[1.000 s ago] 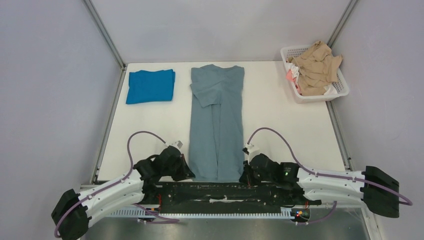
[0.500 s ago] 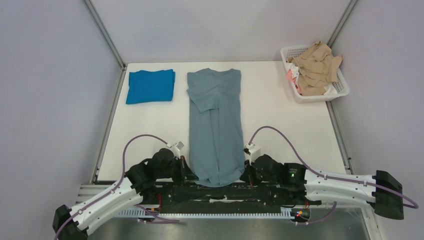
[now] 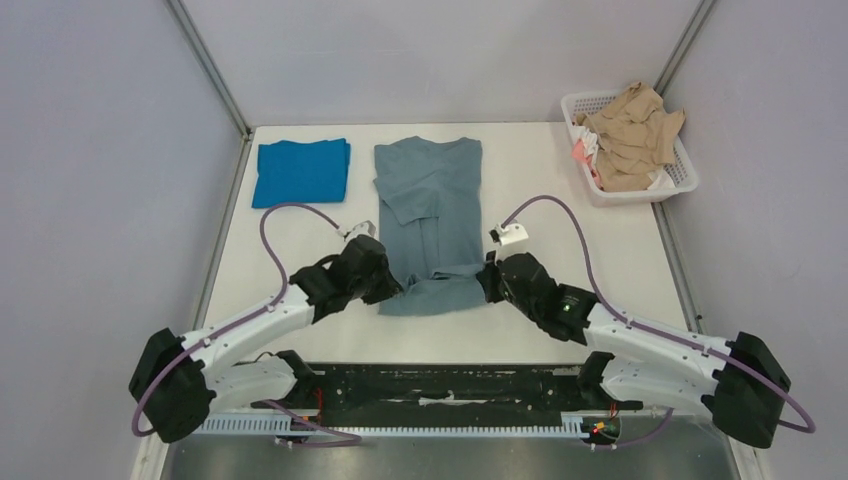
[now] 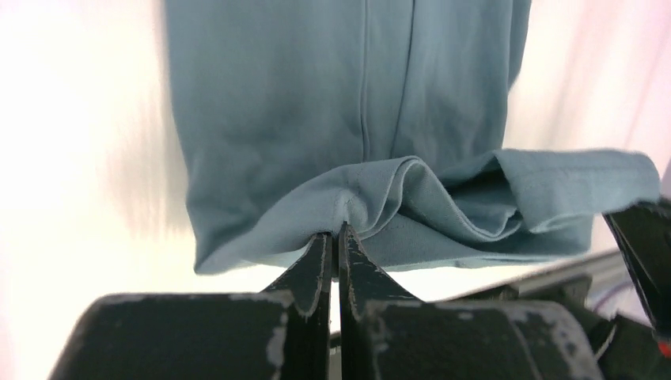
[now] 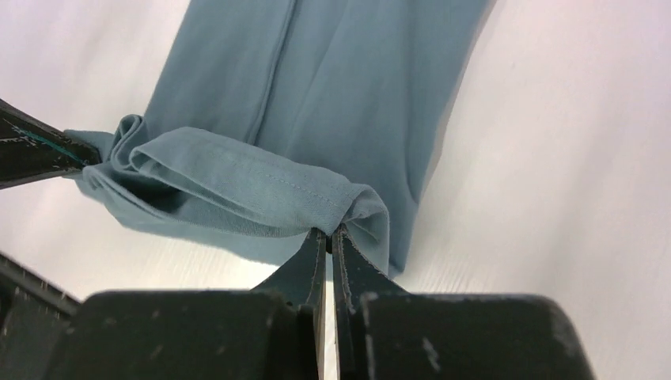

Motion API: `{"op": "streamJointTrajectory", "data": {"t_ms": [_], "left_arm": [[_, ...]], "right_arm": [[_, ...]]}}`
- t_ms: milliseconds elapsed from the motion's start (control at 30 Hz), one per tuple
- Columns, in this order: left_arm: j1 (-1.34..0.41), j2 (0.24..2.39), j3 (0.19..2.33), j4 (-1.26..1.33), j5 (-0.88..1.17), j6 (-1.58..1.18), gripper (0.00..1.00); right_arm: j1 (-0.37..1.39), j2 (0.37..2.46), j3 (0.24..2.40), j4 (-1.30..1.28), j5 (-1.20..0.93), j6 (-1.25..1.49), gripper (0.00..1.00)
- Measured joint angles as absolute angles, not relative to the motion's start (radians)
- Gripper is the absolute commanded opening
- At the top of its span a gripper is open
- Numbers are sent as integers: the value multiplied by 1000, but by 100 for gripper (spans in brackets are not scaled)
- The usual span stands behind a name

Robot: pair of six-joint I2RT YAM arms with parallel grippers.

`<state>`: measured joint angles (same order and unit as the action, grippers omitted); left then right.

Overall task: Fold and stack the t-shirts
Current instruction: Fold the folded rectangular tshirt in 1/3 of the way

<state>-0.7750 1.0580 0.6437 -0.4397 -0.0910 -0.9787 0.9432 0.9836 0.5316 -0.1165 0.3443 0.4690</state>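
The slate grey-blue t-shirt lies lengthwise in the middle of the table, its sides folded in. Its bottom hem is lifted and doubled back over the body. My left gripper is shut on the hem's left corner. My right gripper is shut on the hem's right corner. Both hold the hem a little above the table, about halfway up the shirt. The cobalt blue t-shirt lies folded at the far left of the table.
A white lattice basket with beige and pink cloth stands at the far right corner. The table has metal rails along its left and right edges. Grey walls close in the sides and back.
Both grippers have carried the grey-blue shirt's bottom hem from the near table edge up towards the middle, folding the lower part over. The shirt first slid slightly nearer and leftward.
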Motion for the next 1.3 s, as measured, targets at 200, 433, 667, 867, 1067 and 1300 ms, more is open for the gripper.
{"op": "streamJointTrajectory", "data": {"t_ms": [200,433,667,867,1067,1300], "left_arm": [[-665,1163,758,-432,-161,-916,2],[-539,1303,868,-392,-150,-849,2],[-464,1481,999,-357,-103,-782,2],[-414,1602,1065,-344,-67,-757,2],[-392,1708,1142,-344,-43,-738,2],[-374,1816,1217,-357,-44,-731,2]], "right_arm": [[858,1093,619,-4,354,387,0],[768,1240,730,73,315,312,0],[677,1345,782,125,256,279,0],[616,1444,823,167,194,263,0],[577,1543,874,184,169,255,0],[543,1670,931,220,130,250,4]]}}
